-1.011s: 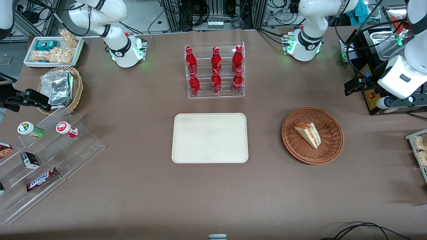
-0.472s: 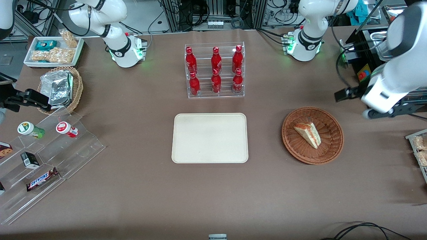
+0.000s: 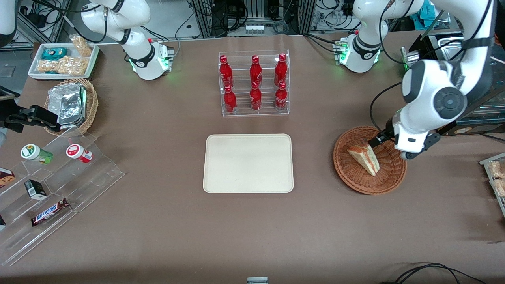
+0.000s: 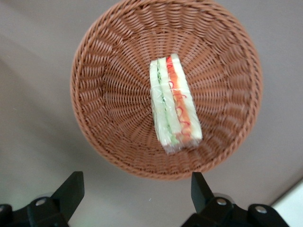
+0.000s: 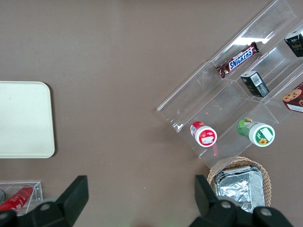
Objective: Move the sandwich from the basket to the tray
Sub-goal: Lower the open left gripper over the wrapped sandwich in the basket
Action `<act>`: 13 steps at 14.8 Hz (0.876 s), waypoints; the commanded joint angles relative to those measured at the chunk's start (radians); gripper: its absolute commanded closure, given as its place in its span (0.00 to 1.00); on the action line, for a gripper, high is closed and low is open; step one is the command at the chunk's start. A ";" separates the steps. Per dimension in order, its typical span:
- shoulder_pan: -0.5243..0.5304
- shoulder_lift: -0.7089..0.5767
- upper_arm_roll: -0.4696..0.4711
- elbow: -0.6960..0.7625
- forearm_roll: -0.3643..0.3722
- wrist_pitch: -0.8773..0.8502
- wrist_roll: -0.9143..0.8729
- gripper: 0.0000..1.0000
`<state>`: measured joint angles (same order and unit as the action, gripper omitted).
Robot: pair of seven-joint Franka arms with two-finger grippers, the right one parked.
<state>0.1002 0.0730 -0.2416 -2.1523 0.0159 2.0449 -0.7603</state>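
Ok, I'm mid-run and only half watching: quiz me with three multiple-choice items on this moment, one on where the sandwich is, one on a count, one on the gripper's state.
1. Where is the sandwich?
A. on the tray
B. in the reddish-brown basket
C. held in the gripper

2. How many red bottles stand in the clear rack?
A. four
B. six
C. eight

3. How is the left arm's gripper?
A. open, above the basket
B. shut on the sandwich
C. open, above the tray

Answers:
1 B: the wedge lies on the weave of the basket, and the tray is bare.
2 B: the red bottles stand as two rows of three in the clear rack.
3 A: in the left wrist view the gripper has its fingers spread wide with nothing between them, the basket below.
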 commanded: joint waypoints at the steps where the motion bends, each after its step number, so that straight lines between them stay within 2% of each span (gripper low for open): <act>1: -0.017 0.039 0.004 -0.047 0.003 0.092 -0.085 0.00; 9: -0.017 0.149 0.004 -0.032 0.003 0.245 -0.175 0.00; 13: -0.014 0.122 0.004 -0.006 0.004 0.229 -0.174 0.00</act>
<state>0.0923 0.2138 -0.2413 -2.1794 0.0156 2.2901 -0.9126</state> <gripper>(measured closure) 0.000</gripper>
